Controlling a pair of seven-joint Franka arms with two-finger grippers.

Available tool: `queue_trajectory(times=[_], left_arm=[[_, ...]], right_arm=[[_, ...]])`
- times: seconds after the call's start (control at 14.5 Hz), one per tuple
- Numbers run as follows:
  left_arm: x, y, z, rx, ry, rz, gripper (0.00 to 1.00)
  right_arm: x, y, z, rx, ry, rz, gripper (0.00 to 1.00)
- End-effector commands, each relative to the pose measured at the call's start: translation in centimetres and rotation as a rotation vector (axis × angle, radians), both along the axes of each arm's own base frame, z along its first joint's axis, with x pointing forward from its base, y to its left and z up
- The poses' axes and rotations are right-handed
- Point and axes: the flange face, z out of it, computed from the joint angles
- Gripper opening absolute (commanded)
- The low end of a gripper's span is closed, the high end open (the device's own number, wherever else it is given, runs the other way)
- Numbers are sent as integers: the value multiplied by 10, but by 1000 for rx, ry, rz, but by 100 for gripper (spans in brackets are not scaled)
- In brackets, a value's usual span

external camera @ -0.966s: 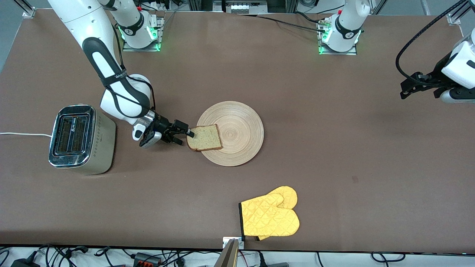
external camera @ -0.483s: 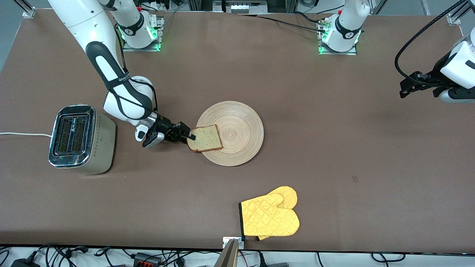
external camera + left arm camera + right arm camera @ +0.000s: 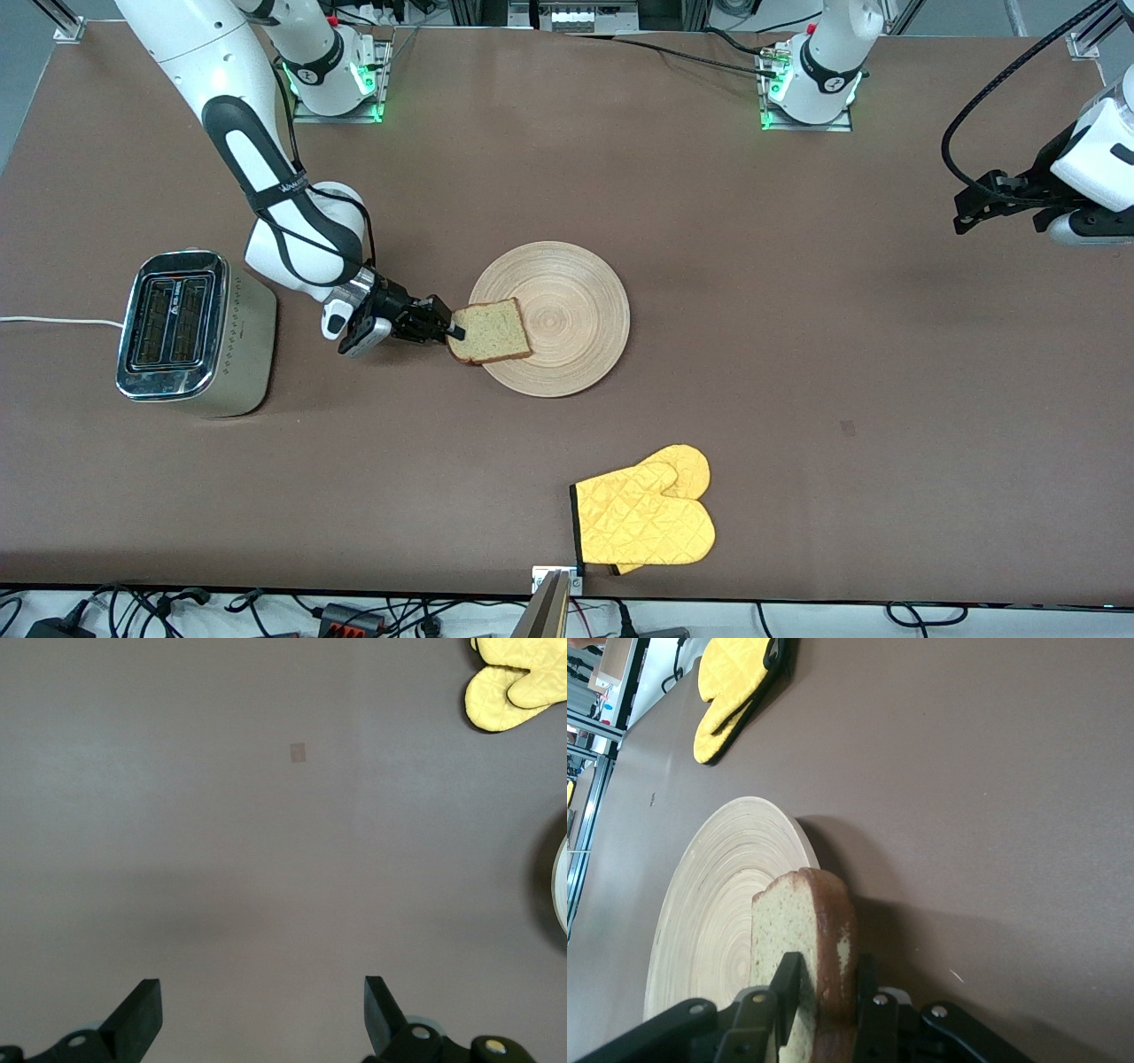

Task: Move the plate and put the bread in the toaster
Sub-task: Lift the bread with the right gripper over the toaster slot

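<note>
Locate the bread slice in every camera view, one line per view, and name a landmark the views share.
Front view: the bread lies on the plate's edge toward the toaster, its crust edge between the right gripper's fingers.
Left wrist view: not in it; only a sliver of the plate's rim shows.
Right wrist view: the bread stands between the right gripper's fingers, over the plate.
Shared landmark: the yellow oven mitts.
</note>
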Motion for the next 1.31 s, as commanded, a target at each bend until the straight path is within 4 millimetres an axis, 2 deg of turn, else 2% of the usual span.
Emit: queue_trajectory(times=[0.0,0.07,0.21,0.48,0.69,0.83,0.9,1.03,1.24], left_arm=[[3,0,6,-5,7,-10,100],[3,0,5,-5,9,-13,100],[3,0,6,-5,9,-15,100],[1,1,4,-5,28,-11,100],[0,1,4,-5,30,-14,100],[0,1,4,-5,30,-13,100],[0,0,4,-5,30,-11,100],[0,1,4,-5,30,-14,100],[0,1,4,-5,31,-11,100]], right_arm=[[1,0,5,-14,-11,-13,1],[3,-2,8,-12,-13,-22,0],[9,-4,27,-9,-34,-34,0],[31,-19,58,3,-52,-82,0],[51,-10,89,-6,-3,-105,0],[62,-12,103,-62,21,-47,0],[77,-29,117,-85,26,-8,0],[99,-46,146,-124,118,27,0],[119,-67,202,-277,276,84,0]])
